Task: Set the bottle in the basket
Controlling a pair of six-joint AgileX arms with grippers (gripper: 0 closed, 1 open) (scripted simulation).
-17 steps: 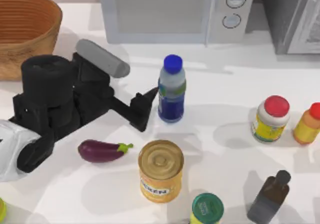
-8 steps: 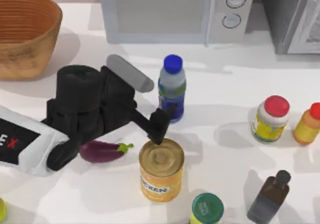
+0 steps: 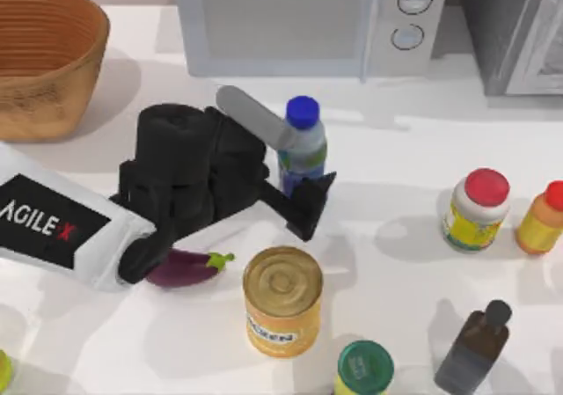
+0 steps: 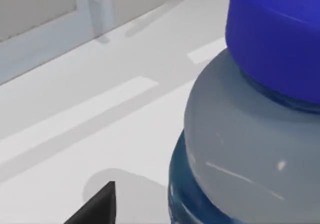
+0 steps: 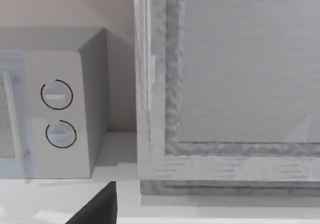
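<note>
Bottle (image 3: 303, 153) stood upright mid-frame, not lifted; left gripper (image 3: 299, 184) straddled it, fingers wide; basket (image 3: 48, 56), upper left, empty.

The bottle (image 3: 303, 153) has a blue cap, a blue-and-green label and a dark blue lower part; the basket (image 3: 48, 61) at ten o'clock is tan-brown ribbed wicker. On the white worktop (image 3: 396, 281) lie a purple eggplant (image 3: 180, 267) with a green stem and a gold-topped orange can (image 3: 282, 300). The left claw (image 3: 308, 197) is black.
</note>
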